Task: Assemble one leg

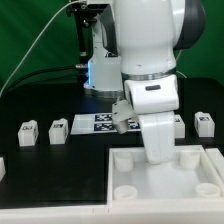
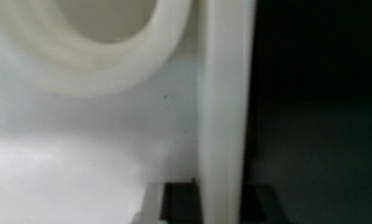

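Note:
Four small white legs with tags stand on the black table: two at the exterior view's left (image 1: 27, 132) (image 1: 58, 130) and two at its right (image 1: 203, 124). One at the right shows partly behind my arm. My gripper (image 1: 158, 157) is down on the far rim of the large white panel (image 1: 190, 190), away from all the legs. In the wrist view the two dark fingers (image 2: 179, 205) sit tight on either side of the panel's raised rim (image 2: 220, 100), so the gripper (image 2: 220, 202) is shut on it. A round corner hole (image 2: 103, 30) lies beside the rim.
The marker board (image 1: 92, 122) lies behind the panel, partly hidden by my arm. The arm's base and cables stand at the back (image 1: 95, 60). The panel fills the front right of the table.

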`<state>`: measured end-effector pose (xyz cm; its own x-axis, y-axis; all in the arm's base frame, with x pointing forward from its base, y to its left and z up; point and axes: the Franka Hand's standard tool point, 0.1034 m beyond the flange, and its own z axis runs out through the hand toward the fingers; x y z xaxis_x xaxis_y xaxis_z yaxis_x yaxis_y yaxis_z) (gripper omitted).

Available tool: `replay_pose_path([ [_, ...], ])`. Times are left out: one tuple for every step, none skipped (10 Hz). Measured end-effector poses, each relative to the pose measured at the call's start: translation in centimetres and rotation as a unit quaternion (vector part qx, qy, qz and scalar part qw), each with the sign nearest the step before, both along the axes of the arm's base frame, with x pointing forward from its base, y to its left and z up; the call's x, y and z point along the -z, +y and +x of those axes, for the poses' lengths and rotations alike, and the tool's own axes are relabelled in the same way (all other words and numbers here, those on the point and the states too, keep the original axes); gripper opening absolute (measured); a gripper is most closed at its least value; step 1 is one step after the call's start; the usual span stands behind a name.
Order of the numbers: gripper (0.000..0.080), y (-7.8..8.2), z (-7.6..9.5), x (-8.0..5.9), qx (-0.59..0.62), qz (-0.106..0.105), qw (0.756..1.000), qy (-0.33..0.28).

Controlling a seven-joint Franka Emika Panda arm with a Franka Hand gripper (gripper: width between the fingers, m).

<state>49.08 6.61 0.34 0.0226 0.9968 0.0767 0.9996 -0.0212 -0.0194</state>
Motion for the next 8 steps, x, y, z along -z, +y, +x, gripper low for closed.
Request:
replay_pose_path([
  [0.0056,-0.01,-0.01,-0.01,0.003,-0.001,1.000,0.004],
  [0.0056,-0.05,-0.01,-0.01,0.003,-0.001,1.000,0.004],
  [0.0056,-0.06,-0.01,-0.01,0.003,0.000,1.000,0.004],
  [0.0064,-0.06,-0.01,-0.01,0.003,0.000,1.000,0.004],
  [0.0064,-0.10,0.02,-0.04,0.004,0.000,1.000,0.004],
  [0.0243,-0.12,0.05,-0.07,0.004,0.000,1.000,0.003],
  [0.0243,-0.14,0.08,-0.09,0.004,-0.001,1.000,0.003],
  [0.0420,-0.15,0.10,-0.12,0.004,-0.001,1.000,0.003],
])
